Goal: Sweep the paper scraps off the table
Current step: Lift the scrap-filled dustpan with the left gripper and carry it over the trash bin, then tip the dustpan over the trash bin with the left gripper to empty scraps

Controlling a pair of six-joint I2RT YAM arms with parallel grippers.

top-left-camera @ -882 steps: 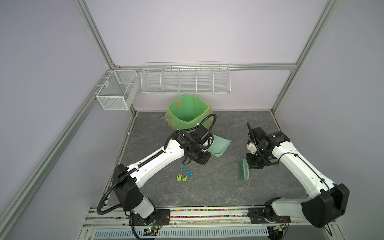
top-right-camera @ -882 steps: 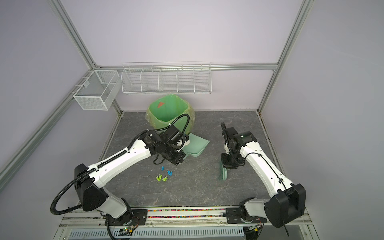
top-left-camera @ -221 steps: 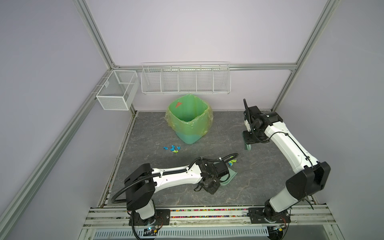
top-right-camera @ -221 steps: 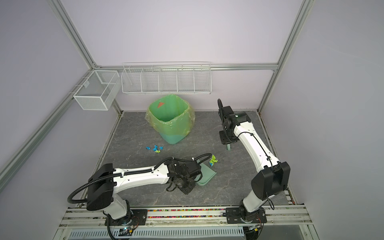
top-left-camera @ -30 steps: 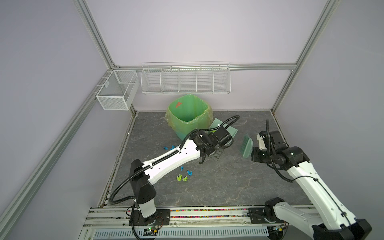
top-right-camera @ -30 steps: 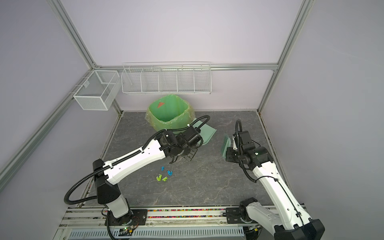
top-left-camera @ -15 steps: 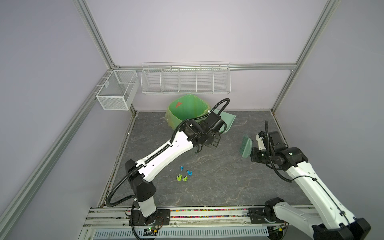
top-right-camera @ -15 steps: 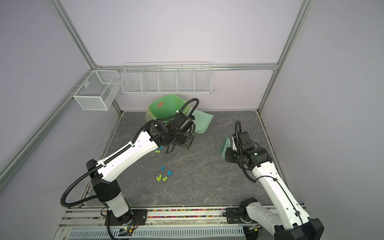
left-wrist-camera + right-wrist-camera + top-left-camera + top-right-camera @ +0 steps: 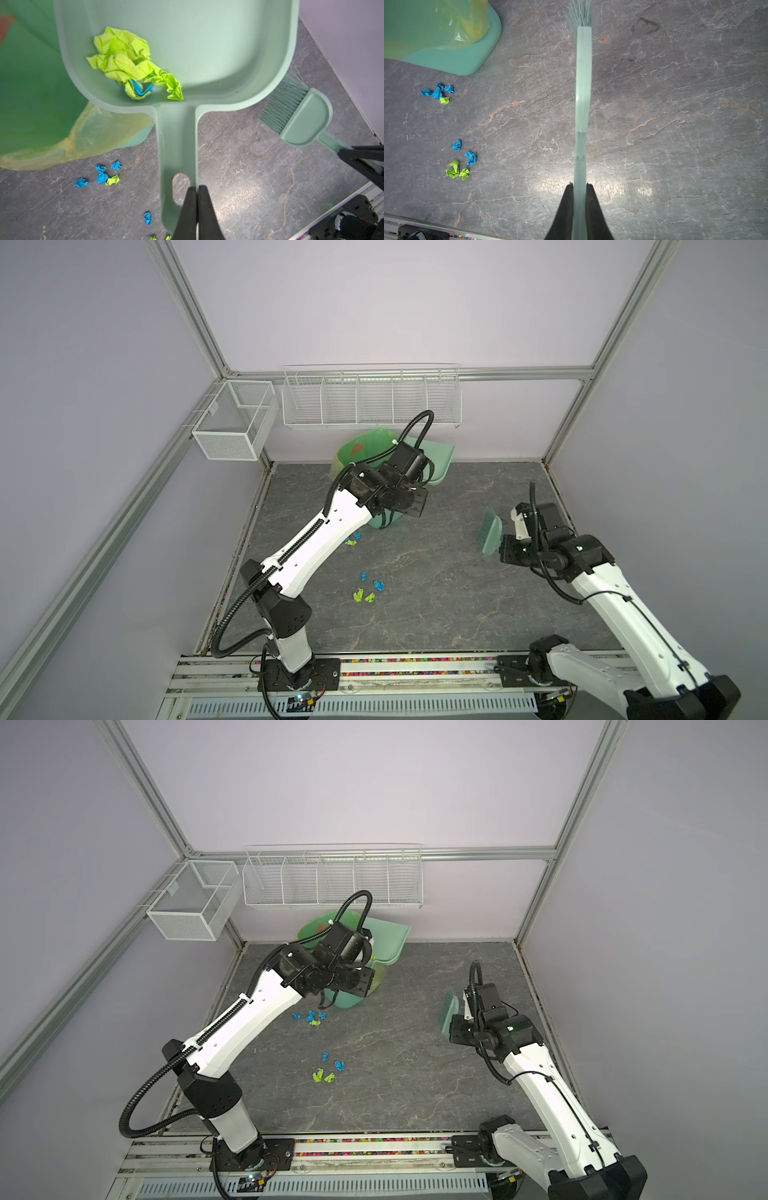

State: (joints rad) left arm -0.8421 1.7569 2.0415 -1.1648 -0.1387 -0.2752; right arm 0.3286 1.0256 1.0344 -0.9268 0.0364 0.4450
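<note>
While the left gripper (image 9: 196,188) clamps the dustpan (image 9: 207,41) handle, holding it with crumpled lime paper inside beside the bin (image 9: 357,448) at the table's (image 9: 436,572) 12 o'clock, the right gripper (image 9: 579,186) pinches the brush (image 9: 583,83) at 3 o'clock. Loose paper scraps (image 9: 324,1075) lie near centre toward 7 o'clock, more at the bin's foot, 10 o'clock.
</note>
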